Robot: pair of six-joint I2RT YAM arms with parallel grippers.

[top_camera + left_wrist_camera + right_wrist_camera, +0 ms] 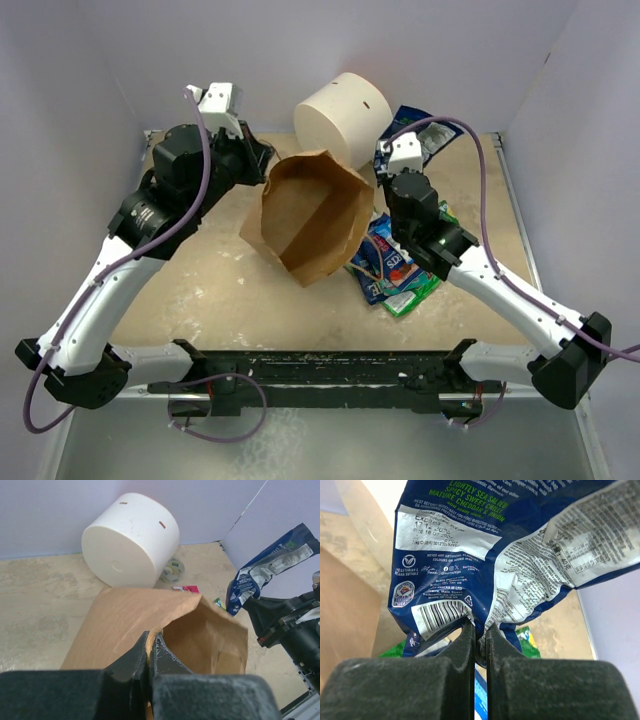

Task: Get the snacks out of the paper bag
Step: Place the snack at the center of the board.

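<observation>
Right pincer (480, 630) grips the dark blue packet (465, 545) by one edge, its length running up-frame. Left pincer (151, 640) is closed tight on the paper bag (125, 625) rim.

The brown paper bag (312, 215) sits tilted, mouth open; blue and green packets (388, 266) lie piled beside it, one dark blue packet (470, 555) raised.

A big white cylinder (343, 118) with two small slots in its curved side sits at the far end of the mottled beige table (200, 280). A small clear tape roll (173, 570) lies just beside its base.
</observation>
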